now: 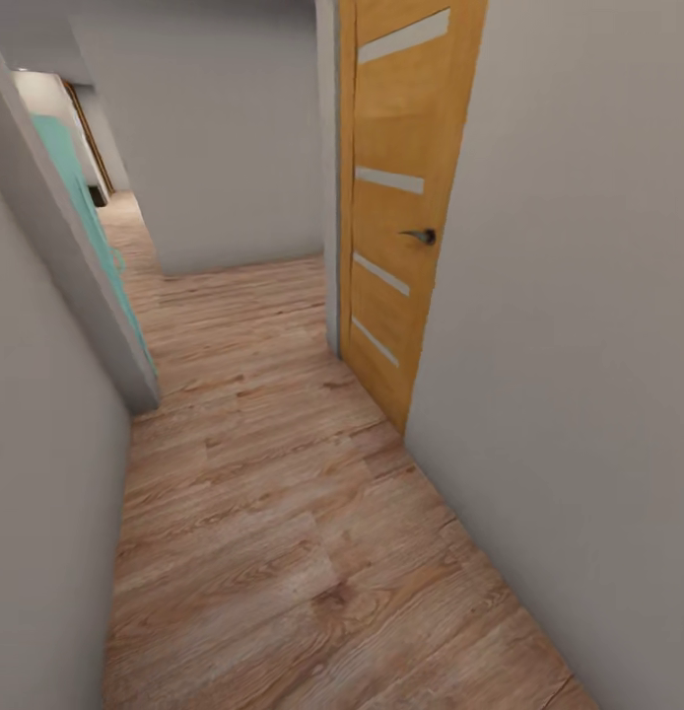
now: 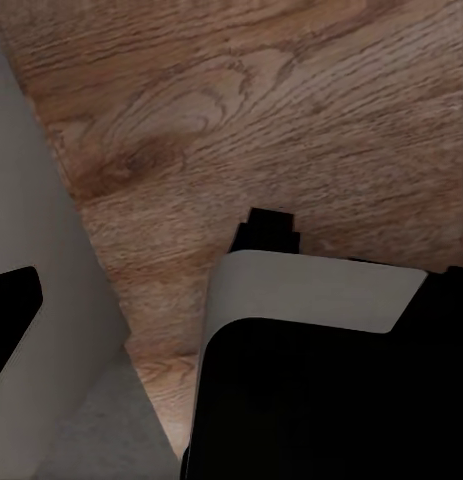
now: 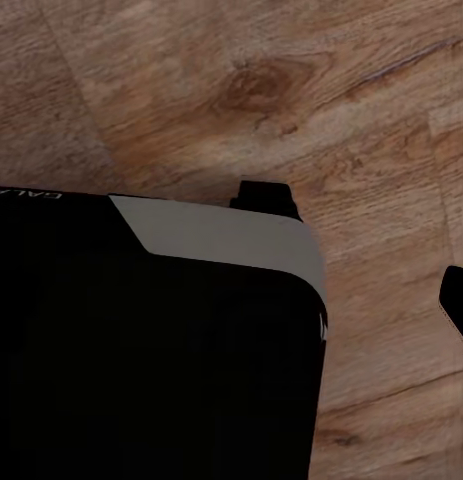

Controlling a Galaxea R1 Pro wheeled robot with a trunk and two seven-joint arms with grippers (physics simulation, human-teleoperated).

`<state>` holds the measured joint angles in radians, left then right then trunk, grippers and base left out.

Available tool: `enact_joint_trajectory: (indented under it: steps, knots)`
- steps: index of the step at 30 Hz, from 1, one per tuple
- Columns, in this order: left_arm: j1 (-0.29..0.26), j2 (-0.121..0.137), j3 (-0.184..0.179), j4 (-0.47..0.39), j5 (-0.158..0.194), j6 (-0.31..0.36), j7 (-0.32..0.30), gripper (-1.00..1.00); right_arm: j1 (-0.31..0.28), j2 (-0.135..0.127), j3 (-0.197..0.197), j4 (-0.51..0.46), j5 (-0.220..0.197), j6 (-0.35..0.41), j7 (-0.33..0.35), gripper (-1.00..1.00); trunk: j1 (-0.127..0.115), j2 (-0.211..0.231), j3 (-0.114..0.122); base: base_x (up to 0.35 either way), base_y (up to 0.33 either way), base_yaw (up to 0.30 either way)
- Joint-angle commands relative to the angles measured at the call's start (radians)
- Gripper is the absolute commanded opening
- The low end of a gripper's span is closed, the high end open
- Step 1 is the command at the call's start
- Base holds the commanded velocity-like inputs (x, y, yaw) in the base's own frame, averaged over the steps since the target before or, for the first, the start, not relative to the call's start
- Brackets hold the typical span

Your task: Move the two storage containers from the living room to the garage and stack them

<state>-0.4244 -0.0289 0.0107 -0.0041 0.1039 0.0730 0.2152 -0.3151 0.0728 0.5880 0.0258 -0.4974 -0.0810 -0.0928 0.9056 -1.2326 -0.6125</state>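
I am in a narrow hallway with a light wood-plank floor (image 1: 273, 513). The two storage containers and the garage are out of view. In the left wrist view a single dark fingertip (image 2: 13, 320) shows at the picture's edge, against the grey wall, beside my black and grey base (image 2: 321, 380) and the planks. The right wrist view likewise shows one dark fingertip (image 3: 458, 305) at its edge beside my base (image 3: 141, 350). Nothing shows between the fingers, and the frames do not show how the jaws stand.
An orange wooden door (image 1: 401, 197) with a dark handle (image 1: 421, 236) stands ahead on the right, set in a grey wall (image 1: 579, 345). A grey wall (image 1: 36, 493) runs close on the left, with a teal door (image 1: 86, 217) beyond. The corridor continues ahead and bends left past a far wall (image 1: 234, 148).
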Motion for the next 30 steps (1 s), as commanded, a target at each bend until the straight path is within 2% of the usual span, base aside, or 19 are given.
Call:
enact_joint_trajectory:
  steps: [1, 17, 30]
  knots:
    - [0.0, 0.0, 0.0, 0.0, 0.01, 0.002, 0.003, 1.0, -0.001, 0.001, 0.008, 0.003, -0.009, -0.005, -0.001, 1.0, 0.001, 0.0, -0.001, 0.311, 0.0, 0.028]
    - [0.0, 0.0, 0.0, 0.0, 0.01, 0.002, 0.003, 1.0, -0.001, 0.001, 0.008, 0.003, -0.01, -0.004, -0.001, 1.0, 0.001, 0.0, -0.001, 0.321, 0.0, 0.013]
    - [0.0, 0.0, 0.0, 0.0, 0.01, 0.002, 0.003, 1.0, -0.001, 0.001, 0.007, 0.002, -0.01, -0.005, -0.001, 1.0, 0.001, 0.0, -0.001, 0.322, 0.0, 0.248]
